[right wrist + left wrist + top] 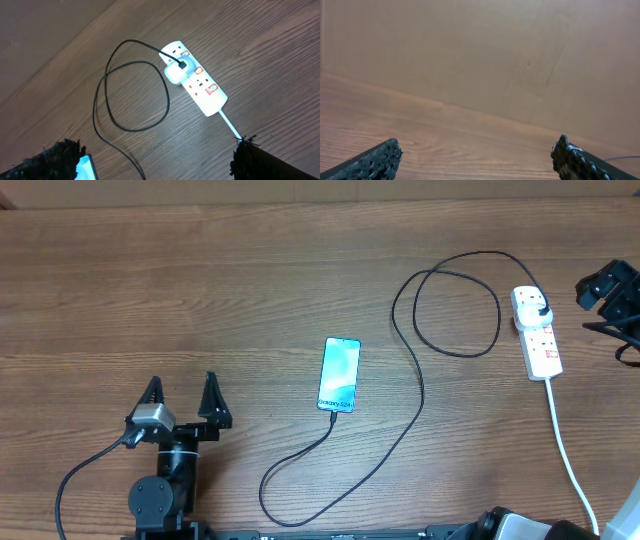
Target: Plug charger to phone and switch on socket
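Note:
The phone [339, 375] lies screen up and lit at the table's middle; one corner shows in the right wrist view [85, 168]. The black charger cable [421, 395] meets the phone's near end, loops toward the front edge, then curls back to the socket [541, 345]. Its plug head [176, 73] sits in the white power strip [205, 92], whose red switches show. My left gripper [182, 393] is open and empty at the front left, far from the phone. My right gripper [603, 285] is open and empty above the table, to the right of the socket.
The strip's white lead [566, 448] runs to the front right edge. The left wrist view shows only bare wood, a brown back wall and my open fingers [477, 162]. The right fingers [157, 161] frame the cable loop [136, 95].

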Motion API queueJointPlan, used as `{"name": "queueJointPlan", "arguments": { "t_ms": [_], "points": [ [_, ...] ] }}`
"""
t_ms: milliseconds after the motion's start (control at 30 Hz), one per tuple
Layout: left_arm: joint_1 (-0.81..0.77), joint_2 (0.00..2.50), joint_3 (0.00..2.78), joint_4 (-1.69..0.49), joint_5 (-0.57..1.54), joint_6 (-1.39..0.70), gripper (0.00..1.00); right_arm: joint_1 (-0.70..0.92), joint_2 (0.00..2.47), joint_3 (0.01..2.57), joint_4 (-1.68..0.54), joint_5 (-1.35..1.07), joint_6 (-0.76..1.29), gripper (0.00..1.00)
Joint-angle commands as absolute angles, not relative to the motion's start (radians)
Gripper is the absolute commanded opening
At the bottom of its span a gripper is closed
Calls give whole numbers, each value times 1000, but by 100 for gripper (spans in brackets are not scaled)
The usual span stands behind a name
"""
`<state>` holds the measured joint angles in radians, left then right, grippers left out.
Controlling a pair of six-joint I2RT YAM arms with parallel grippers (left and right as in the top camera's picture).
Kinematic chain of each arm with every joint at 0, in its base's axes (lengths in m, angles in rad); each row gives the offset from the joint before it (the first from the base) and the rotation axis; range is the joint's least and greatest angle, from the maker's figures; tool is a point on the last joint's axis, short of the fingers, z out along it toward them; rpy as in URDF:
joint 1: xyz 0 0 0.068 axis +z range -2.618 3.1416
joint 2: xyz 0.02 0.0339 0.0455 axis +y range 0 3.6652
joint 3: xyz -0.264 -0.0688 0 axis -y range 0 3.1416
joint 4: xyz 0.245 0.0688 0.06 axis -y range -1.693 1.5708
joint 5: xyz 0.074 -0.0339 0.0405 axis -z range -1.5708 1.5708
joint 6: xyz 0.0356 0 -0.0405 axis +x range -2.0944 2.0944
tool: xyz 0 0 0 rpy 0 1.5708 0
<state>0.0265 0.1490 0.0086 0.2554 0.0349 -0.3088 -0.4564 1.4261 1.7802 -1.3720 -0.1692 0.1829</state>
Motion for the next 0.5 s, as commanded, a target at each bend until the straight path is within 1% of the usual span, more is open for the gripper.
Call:
{"name": "queueJointPlan", "arguments": {
  "t_ms": [0,267,367,467],
  "points": [
    [49,110,5,223,59,-244,100,-451,1421,1799,-1368,-172,186,100],
    [82,2,5,-22,79,-184,100,-451,1421,1799,-1368,-172,186,100],
    [88,2,5,-75,79,-178,100,-451,1421,1799,-1368,-172,186,100],
    [92,2,5,-73,91,-129,99,-451,1421,1799,-1368,-173,186,100]
  ]
}}
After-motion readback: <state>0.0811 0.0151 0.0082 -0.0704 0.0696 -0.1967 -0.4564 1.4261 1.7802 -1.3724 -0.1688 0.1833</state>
